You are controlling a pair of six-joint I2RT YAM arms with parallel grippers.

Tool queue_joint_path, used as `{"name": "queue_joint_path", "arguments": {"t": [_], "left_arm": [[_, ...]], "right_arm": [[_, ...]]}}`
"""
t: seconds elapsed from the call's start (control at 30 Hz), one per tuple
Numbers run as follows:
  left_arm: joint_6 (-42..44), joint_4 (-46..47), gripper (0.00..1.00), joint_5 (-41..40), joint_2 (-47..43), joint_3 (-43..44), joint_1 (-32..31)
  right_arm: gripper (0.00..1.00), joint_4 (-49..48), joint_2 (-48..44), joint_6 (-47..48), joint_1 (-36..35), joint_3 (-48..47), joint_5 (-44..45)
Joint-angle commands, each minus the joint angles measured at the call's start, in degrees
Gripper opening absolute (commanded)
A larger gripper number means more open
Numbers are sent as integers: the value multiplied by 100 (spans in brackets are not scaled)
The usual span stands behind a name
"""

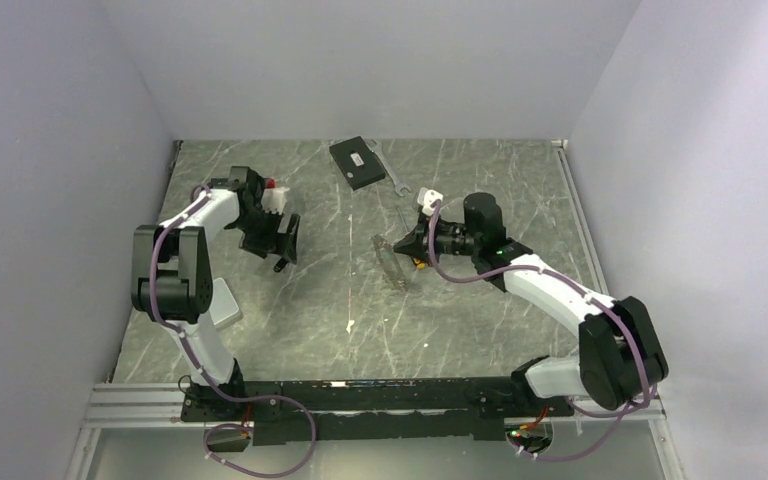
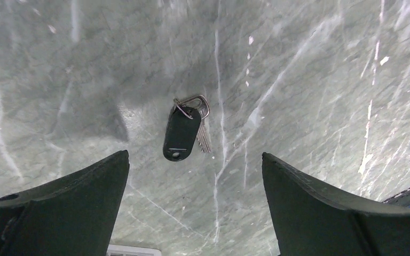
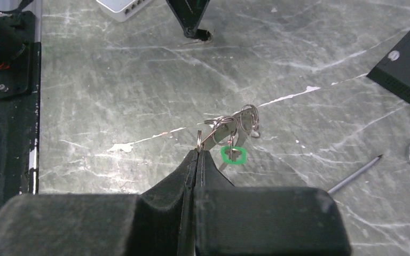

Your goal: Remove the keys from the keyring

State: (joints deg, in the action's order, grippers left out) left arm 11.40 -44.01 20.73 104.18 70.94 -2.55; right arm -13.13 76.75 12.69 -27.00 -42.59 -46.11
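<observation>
The bench (image 1: 290, 330) is grey-green stone veined in white, closed in on three sides by plain pale walls (image 1: 360, 60). A black box (image 1: 357, 162) lies toward the far wall. Nearer the arm bases than the box and a little to its right, the right gripper (image 3: 197, 154) has its jaws closed on the thin keyring (image 3: 199, 140). The keyring's green tag (image 3: 233, 155) and small loops sit just beyond the tips. The right wrist view shows this grip; from above the keyring can also be made out at the tips. Left of the box and nearer, the left gripper (image 2: 195, 156) stands with jaws wide over loose keys (image 2: 204, 133) on a black fob (image 2: 180, 130) (visible in all three views). These lie flat on the bench, touching neither finger. A wrench (image 1: 391, 179) lies just right of the box.
</observation>
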Motion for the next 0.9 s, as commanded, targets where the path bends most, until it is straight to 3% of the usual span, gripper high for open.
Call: {"name": "queue_joint_path", "arguments": {"t": [0.0,0.2,0.63,0.73,0.87], "left_arm": [[73,-36,98,75,-401,336,28],[70,-59,99,98,-443,483,35],[-47,-15,100,268,-700,447,35],[-59,19,100,301,-702,431,40],[-89,20,99,380,-631,477,38]], "right_arm": [[0,943,-508,440,153,-618,-430],[0,2773,-789,1300,196,-1023,-390],[0,4684,-1146,2261,196,-1205,364],[0,4734,-1139,2215,168,-1206,188],[0,4016,-881,1880,-222,-812,234]]}}
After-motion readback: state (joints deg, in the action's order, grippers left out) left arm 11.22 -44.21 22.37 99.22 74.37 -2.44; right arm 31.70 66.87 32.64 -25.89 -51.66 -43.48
